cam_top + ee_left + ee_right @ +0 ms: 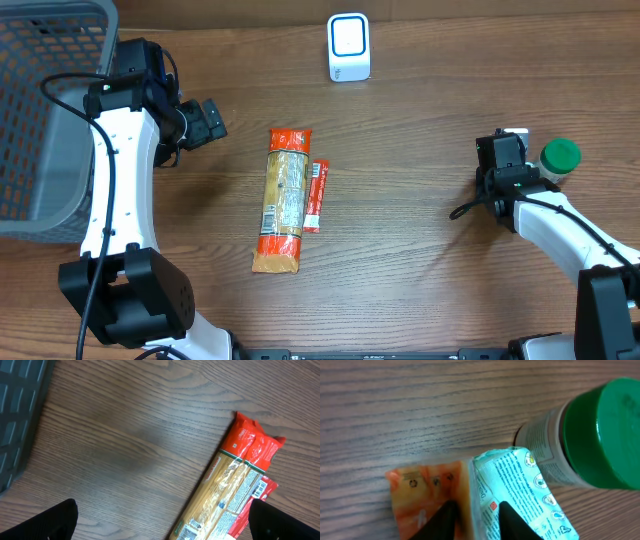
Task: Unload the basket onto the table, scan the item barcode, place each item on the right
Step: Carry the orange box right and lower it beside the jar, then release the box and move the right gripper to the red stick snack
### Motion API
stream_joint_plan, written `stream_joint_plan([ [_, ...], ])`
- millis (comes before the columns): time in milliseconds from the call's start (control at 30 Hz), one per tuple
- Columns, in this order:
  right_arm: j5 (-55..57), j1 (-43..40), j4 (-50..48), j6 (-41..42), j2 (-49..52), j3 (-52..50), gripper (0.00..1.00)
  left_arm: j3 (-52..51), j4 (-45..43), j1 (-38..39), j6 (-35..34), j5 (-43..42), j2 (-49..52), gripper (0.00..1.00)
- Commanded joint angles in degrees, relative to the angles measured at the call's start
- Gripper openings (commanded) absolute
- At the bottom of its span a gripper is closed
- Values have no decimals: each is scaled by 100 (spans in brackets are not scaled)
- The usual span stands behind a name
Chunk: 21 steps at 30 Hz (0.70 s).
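Quick count across the table [420, 260]: one white scanner [349, 47] standing at the far edge, one grey basket [40, 120] in the far left corner, and five grocery items in all.

Dead centre lies one long pasta packet [283, 200], flat on the wood with red ends and a clear middle. One slim red stick packet [316, 197] lies just beside it on the right, running parallel. Both are well short of the scanner, and neither is in anyone's grip.

The left gripper [212, 120] hangs near the basket, pointing toward the top end of the pasta packet. Its wrist view shows two dark fingers [55, 521] spread wide at the bottom corners with bare wood, much of the pasta packet and part of the red stick packet between them. It is carrying nothing.

Over on the right sit the other three items in a tight cluster. One jar [560, 157] with a green lid is there, with one pale sachet [520, 485] up against it, and one orange sachet [420, 492] lies flat beside that. The right gripper [476, 519] is directly over the line where the two sachets meet. Its two fingertips stand a little apart, with a narrow gap showing between them. From the overhead view the orange sachet is hidden under the arm.
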<state>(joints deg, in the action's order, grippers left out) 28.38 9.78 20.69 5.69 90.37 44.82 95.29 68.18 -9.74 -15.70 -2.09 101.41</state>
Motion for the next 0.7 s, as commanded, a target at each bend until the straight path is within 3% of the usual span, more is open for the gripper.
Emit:
stream_joint_plan([
  [0,98,-24,85,2,-105,66,54,96,13,39,92,17,13,100],
  [200,-17,-4,796,31,-330,605,58,96,13,37,90,17,13,100],
  [400,-1209,-4,1200,44,-529,905,68,96,13,37,92,17,13,99],
  [467,-1827,-4,1290,46,-557,940,68,96,13,37,92,17,13,100],
  [600,-4299,-4,1281,72,-551,942,64,96,13,37,90,17,13,100],
  [667,-5263,2,1268,623,-549,929,62,96,13,37,92,17,13,100],
])
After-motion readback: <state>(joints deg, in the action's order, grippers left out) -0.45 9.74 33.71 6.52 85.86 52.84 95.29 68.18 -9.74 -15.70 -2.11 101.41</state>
